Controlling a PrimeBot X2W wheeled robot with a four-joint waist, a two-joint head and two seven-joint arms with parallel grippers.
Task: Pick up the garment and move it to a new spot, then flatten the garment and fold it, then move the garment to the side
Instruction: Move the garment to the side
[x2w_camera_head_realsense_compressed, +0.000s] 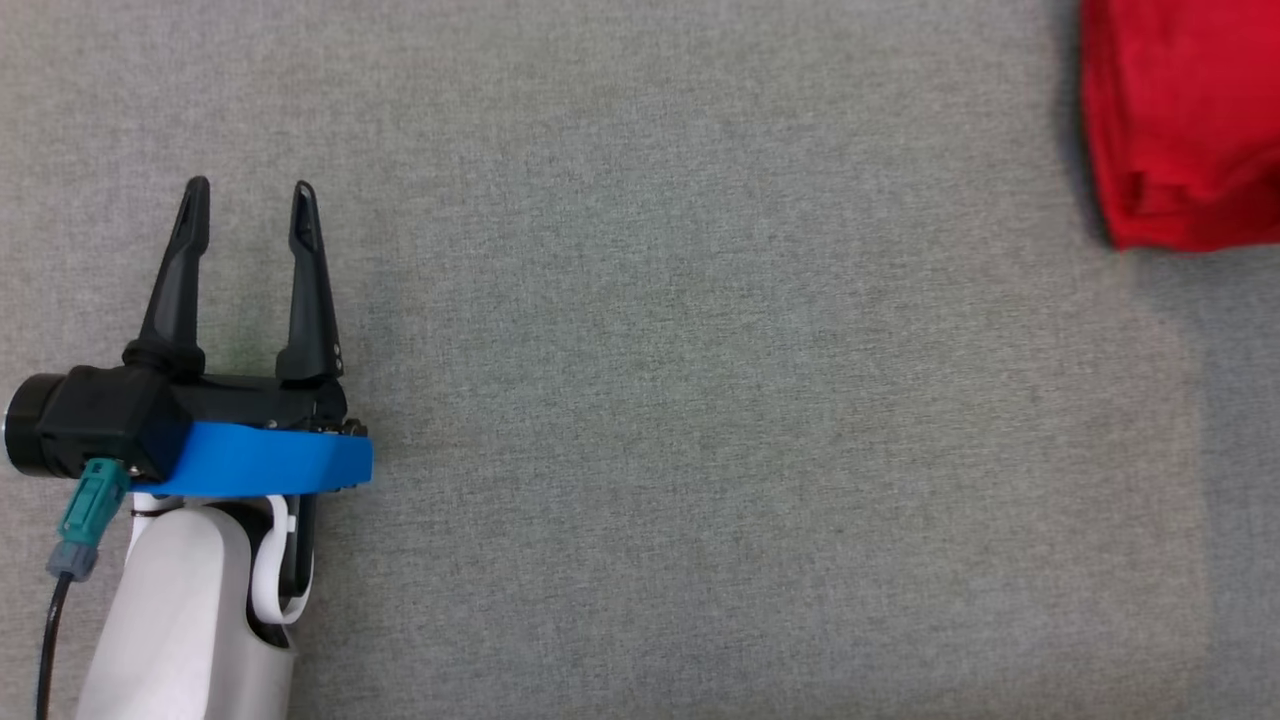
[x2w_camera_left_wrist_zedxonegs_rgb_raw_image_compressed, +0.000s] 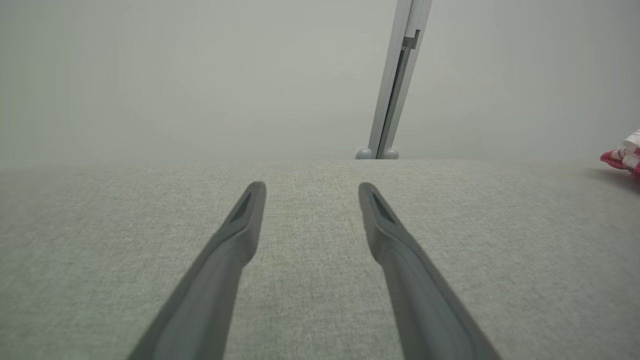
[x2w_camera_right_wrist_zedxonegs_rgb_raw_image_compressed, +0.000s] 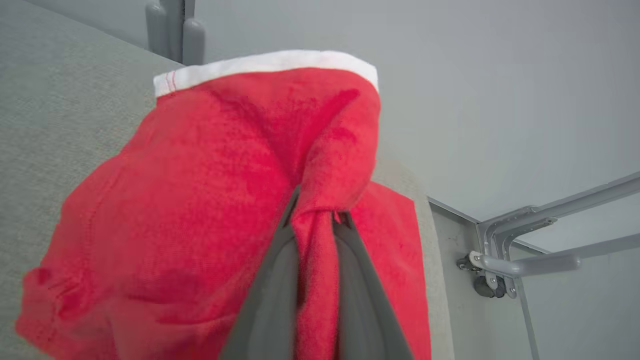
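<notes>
Left gripper (x2w_camera_head_realsense_compressed: 250, 190) sits closest in head view, at 8 o'clock, pale forearm (x2w_camera_head_realsense_compressed: 180, 620) coming up from the bottom edge at 7. Blue band (x2w_camera_head_realsense_compressed: 270, 465) at the wrist, black body above it. Fingers point to 12, spread wide, nothing between them. Left wrist view: same gripper (x2w_camera_left_wrist_zedxonegs_rgb_raw_image_compressed: 312, 187), fingers parted, lying low and about level over the table (x2w_camera_left_wrist_zedxonegs_rgb_raw_image_compressed: 100, 240), bare cloth between them; touching or not, cannot tell.

Garment (x2w_camera_head_realsense_compressed: 1180, 120) is red, at the 2 o'clock corner of head view, cut by the top and right edges. Looks bunched or folded, thick rolled edge at its 6 o'clock side. Its visible left edge runs 12 to 6; true long axis cannot be told there. Well apart from left gripper.

Right wrist view: right gripper (x2w_camera_right_wrist_zedxonegs_rgb_raw_image_compressed: 320, 210) pinched narrow on a fold of garment (x2w_camera_right_wrist_zedxonegs_rgb_raw_image_compressed: 200, 200), red cloth squeezed between the two fingers. White band (x2w_camera_right_wrist_zedxonegs_rgb_raw_image_compressed: 265, 65) is the end at 12. Bulk spreads down to 7, so long axis runs about 7 to 1. Lifted or resting on table (x2w_camera_right_wrist_zedxonegs_rgb_raw_image_compressed: 60, 100), cannot tell.

Gray post (x2w_camera_left_wrist_zedxonegs_rgb_raw_image_compressed: 395, 75) stands past the table's far edge at 1 in left wrist view. Red scrap (x2w_camera_left_wrist_zedxonegs_rgb_raw_image_compressed: 617, 159) at 3, too small to tell more. Metal frame (x2w_camera_right_wrist_zedxonegs_rgb_raw_image_compressed: 525, 250) at 4 in right wrist view.
</notes>
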